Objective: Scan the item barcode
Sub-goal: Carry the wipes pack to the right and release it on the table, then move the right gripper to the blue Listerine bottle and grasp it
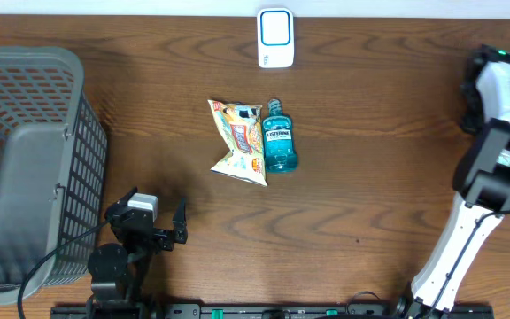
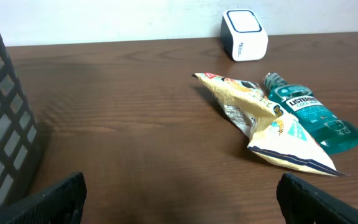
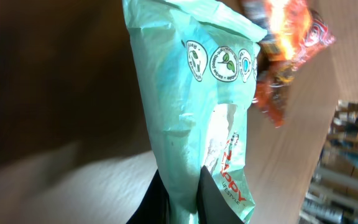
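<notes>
So the wooden surface [image 1: 370,177] has a big grey mesh basket [image 1: 25,55] at its left edge. From above I can't spot anything in it, so my guess is it's the drop-off for scanned stuff.

The left end effector [image 1: 147,220] sits by the near edge next to the basket, jaws spread wide with nothing in them, looking parked. The right end effector [image 3: 182,199] is clenched on the bottom edge of a mint-green pouch [image 3: 185,106], out by the right edge. That's probably the item up for scanning, pinched low so the printed face stays exposed. An orange packet [image 3: 288,43] shows behind it, and I can't tell what it rests on.

A Listerine mouthwash bottle [image 1: 280,142] and a snack bag [image 1: 239,142] lie touching mid-surface. The barcode scanner [image 1: 275,37] stands at the far edge, well apart from the pouch.
</notes>
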Tool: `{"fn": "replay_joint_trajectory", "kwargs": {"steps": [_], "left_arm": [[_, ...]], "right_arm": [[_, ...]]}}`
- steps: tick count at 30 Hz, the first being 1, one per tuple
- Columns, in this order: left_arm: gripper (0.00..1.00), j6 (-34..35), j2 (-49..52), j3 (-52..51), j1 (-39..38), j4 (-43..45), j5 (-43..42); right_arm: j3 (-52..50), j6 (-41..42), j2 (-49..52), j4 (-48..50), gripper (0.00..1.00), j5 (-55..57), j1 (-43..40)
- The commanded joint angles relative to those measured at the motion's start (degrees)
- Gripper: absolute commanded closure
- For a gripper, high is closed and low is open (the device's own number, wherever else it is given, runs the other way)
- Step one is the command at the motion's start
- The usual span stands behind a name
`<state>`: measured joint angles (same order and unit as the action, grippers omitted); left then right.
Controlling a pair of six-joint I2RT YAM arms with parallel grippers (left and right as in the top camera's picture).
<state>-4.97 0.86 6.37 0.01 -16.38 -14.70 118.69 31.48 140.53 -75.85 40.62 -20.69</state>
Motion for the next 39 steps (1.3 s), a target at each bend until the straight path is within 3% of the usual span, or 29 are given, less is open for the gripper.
{"fn": "replay_joint_trajectory", "kwargs": {"steps": [1, 2, 3, 4, 18, 23, 32, 39], "left_arm": [[0.02, -0.8, -0.3, -0.9, 0.3, -1.2, -0.3], [0.02, -0.8, -0.3, -0.9, 0.3, -1.2, -0.3], [0.02, -0.8, -0.3, -0.9, 0.3, -1.2, -0.3], [0.02, -0.8, -0.3, -0.9, 0.3, -1.2, -0.3], [0.02, -0.8, -0.3, -0.9, 0.3, -1.2, -0.3], [0.02, -0.8, -0.3, -0.9, 0.3, -1.2, -0.3], [0.02, -0.8, -0.3, -0.9, 0.3, -1.2, -0.3], [0.02, -0.8, -0.3, -0.9, 0.3, -1.2, -0.3]], "right_arm": [[0.3, 1.9, -0.7, -0.6, 0.93, 0.2, -2.5], [0.4, 1.9, -0.9, -0.8, 0.68, -1.2, -3.0], [0.5, 1.9, -1.2, -0.9, 0.31, -3.6, -3.5], [0.5, 1.9, -1.7, -0.9, 0.01, -5.4, -3.7], [0.5, 9.1, -19.3, -4.2, 0.01, -6.2, -0.5], [0.5, 17.7, -23.6, -7.8, 0.01, -0.6, 0.1], [0.4, 11.2, -23.5, -8.2, 0.01, -18.9, 3.9], [0.4, 5.8, -23.5, -6.8, 0.01, -22.4, 17.6]]}}
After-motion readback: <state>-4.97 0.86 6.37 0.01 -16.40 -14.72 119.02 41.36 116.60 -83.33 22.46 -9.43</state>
